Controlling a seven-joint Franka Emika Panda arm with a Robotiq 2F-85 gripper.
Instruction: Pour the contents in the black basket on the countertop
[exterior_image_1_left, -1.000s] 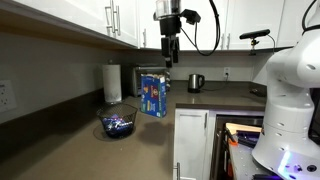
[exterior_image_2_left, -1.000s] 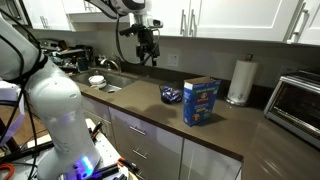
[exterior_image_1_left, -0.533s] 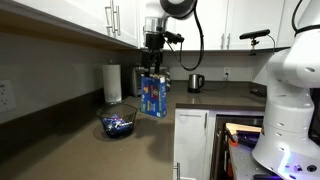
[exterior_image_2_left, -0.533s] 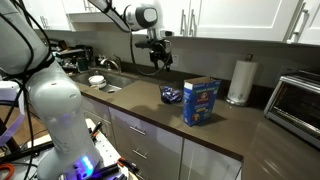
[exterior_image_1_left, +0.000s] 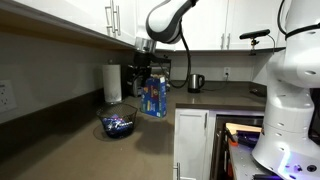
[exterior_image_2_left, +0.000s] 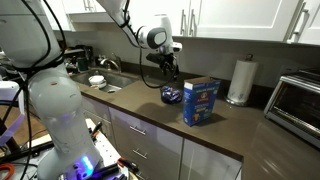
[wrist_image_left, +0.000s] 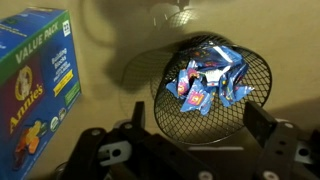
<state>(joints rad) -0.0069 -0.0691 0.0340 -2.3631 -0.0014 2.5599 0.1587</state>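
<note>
Dropping steadily over the last second, I now hang over the black basket, my gripper spread wide and empty. The contents lie untouched inside it, basket sitting on the countertop; grasping the rim comes next, I judge

black basket thin black wire, see-through grid mesh pattern; contents blue-and-white foil packets, crinkly shine; box at the left edge of the wrist view blue, white lettering on top, yellow and green side panel; surface plain matte dark grey-brown, no pattern; cabinets below its front edge white; paper roll white; kettle black and steel; robot body white; jaws black
</note>
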